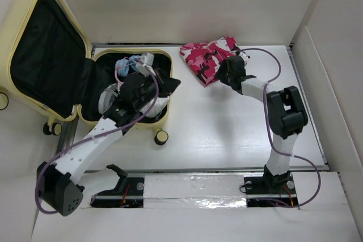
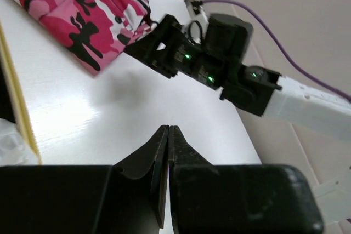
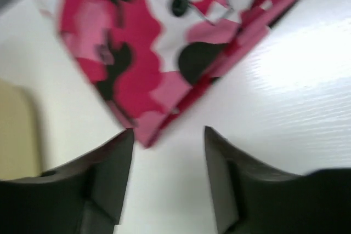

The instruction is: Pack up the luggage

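The luggage (image 1: 51,24), a pale yellow suitcase, lies open at the left with its black-lined lid raised. Various items are inside its lower half. My left gripper (image 1: 172,82) hovers over the right rim of that half, fingers (image 2: 164,141) pressed together on nothing. A folded pink, red and black camouflage garment (image 1: 207,56) lies on the table behind centre. My right gripper (image 1: 219,74) is at its near corner, open; the garment's (image 3: 137,53) tip lies just ahead of the left fingertip (image 3: 123,146), untouched. The left wrist view shows the garment (image 2: 82,9) and right gripper (image 2: 143,49).
White walls close in the table on the back and right. A suitcase wheel (image 1: 161,137) sticks out onto the white tabletop (image 1: 227,128) near the middle. The yellow suitcase rim (image 2: 16,108) borders the left wrist view. Purple cables trail along both arms.
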`<state>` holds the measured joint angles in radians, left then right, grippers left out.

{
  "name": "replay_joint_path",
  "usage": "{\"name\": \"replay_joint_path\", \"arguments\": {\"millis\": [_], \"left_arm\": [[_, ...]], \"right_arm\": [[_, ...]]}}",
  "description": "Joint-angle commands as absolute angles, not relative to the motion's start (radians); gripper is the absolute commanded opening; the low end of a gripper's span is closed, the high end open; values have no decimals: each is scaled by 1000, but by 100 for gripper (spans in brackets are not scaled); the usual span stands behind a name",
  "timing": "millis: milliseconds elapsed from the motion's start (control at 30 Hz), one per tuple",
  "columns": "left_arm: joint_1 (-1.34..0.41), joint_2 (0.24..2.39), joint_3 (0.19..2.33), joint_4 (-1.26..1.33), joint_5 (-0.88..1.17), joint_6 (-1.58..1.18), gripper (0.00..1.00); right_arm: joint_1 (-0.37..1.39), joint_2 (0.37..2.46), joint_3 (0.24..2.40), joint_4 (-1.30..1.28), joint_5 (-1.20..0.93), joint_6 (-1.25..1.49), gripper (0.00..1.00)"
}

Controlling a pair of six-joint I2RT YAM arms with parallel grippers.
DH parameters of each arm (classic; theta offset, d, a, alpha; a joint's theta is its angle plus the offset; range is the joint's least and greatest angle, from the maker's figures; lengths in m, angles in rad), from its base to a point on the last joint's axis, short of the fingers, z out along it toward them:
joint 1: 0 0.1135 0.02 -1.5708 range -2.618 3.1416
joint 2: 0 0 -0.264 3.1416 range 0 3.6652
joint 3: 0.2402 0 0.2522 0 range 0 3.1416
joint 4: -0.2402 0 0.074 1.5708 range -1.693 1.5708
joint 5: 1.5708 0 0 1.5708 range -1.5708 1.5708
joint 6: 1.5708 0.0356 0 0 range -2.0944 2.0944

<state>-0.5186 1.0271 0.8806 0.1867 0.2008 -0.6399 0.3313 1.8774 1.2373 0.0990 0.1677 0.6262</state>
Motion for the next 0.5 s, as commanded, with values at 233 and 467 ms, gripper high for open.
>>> {"name": "replay_joint_path", "arguments": {"millis": [233, 467], "left_arm": [[-676, 1265, 1054, 248, -80, -565, 44], [-742, 1380, 1129, 229, -149, -537, 48]], "right_arm": [[287, 2149, 1578, -67, 52, 701, 75], [267, 2149, 1520, 35, 47, 775, 1]]}}
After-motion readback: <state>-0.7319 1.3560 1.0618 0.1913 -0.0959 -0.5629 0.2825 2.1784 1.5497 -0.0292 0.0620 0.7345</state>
